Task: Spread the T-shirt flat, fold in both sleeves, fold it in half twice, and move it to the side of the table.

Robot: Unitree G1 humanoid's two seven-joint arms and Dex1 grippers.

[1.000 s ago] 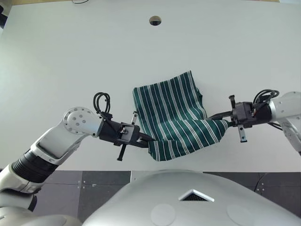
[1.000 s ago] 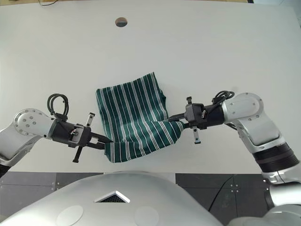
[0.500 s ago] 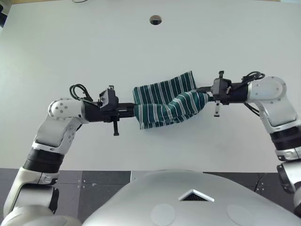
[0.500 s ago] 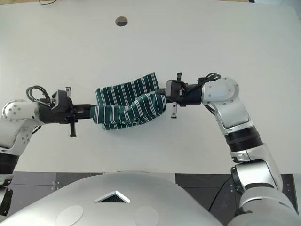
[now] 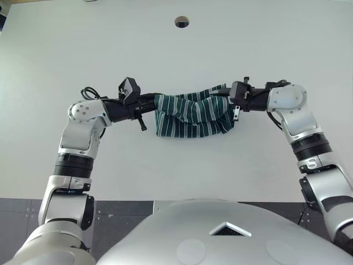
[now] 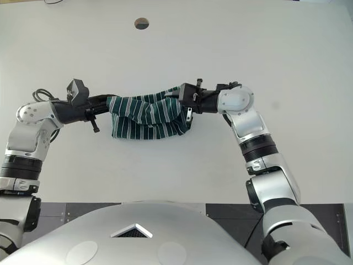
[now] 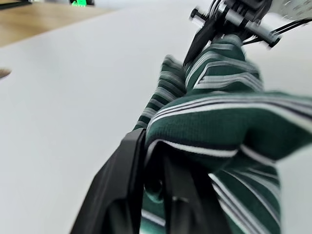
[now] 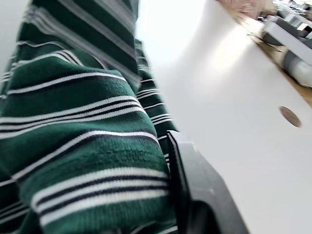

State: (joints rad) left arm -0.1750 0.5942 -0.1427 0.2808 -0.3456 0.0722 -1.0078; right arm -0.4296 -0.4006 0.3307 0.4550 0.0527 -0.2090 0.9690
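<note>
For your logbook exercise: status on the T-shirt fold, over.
Left gripper shut on T-shirt, left end; right gripper shut on right end. T-shirt bunched, strung between them. Table hole far off, not in the way.

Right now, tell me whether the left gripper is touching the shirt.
Touching. The left wrist view shows the left gripper shut on a fold of the shirt.

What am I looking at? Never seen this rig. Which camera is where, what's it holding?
A humanoid robot with two arms, each ending in a two-finger gripper. Two pictures come from cameras in its head, looking down over the arms; the other two from its wrists, close to the cloth. On the white table, which has a round hole at its far side, is a bunched green striped T-shirt. The left gripper and right gripper each pinch one end of it.
</note>
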